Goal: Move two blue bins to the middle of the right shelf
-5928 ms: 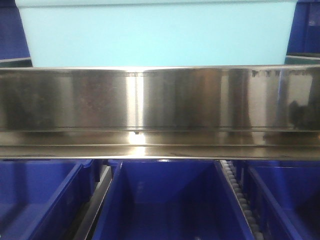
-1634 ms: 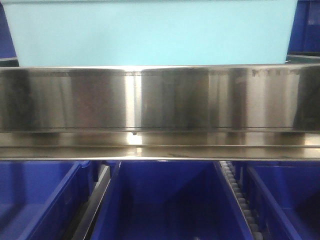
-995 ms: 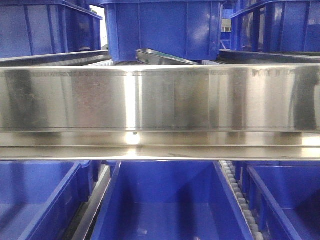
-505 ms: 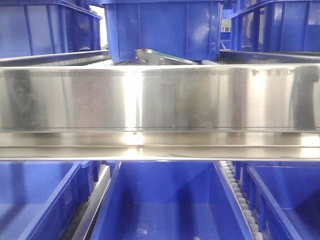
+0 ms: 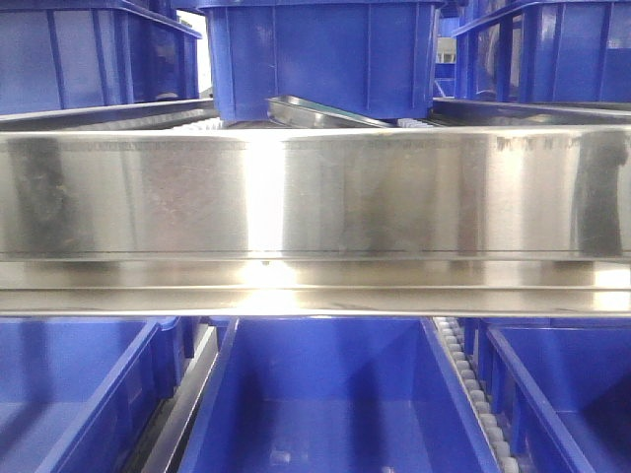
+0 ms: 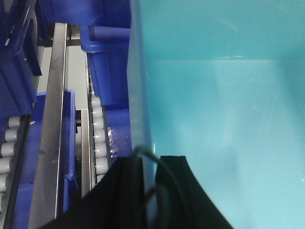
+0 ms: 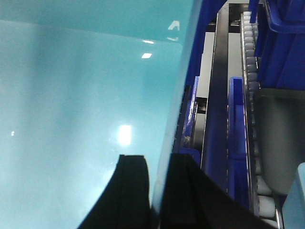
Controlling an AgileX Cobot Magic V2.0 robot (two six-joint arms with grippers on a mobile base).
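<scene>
Left gripper [image 6: 148, 191] is pinched across the side wall of the pale blue bin [image 6: 219, 119], one black finger inside and one outside. Right gripper [image 7: 157, 193] has the same clamp, probably on the opposite wall, though the view's too tight to be sure. The bin sits in front of the dark blue bins [image 6: 109, 71] and doesn't show in the front view. It looks empty and light, but the plastic is glossy and flexy, so I'd grip at the rim.

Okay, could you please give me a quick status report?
Left gripper clamped on pale blue bin wall. Right gripper likewise. Dark blue bins close alongside.
</scene>
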